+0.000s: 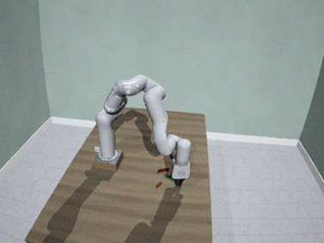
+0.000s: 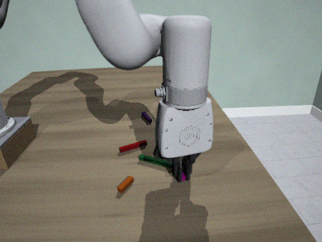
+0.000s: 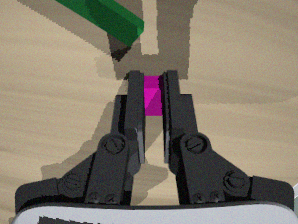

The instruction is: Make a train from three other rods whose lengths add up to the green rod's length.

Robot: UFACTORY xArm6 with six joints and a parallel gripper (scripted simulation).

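My gripper is down at the table and shut on a short magenta rod, which also shows in the exterior view between the fingertips. A red rod lies behind the green one. An orange rod lies to the front left. A purple rod lies further back. In the top view the gripper is at the table's right side.
The arm's base stands on a block at the table's left. The table's right edge runs close to the gripper. The arm's shadows fall across the wood.
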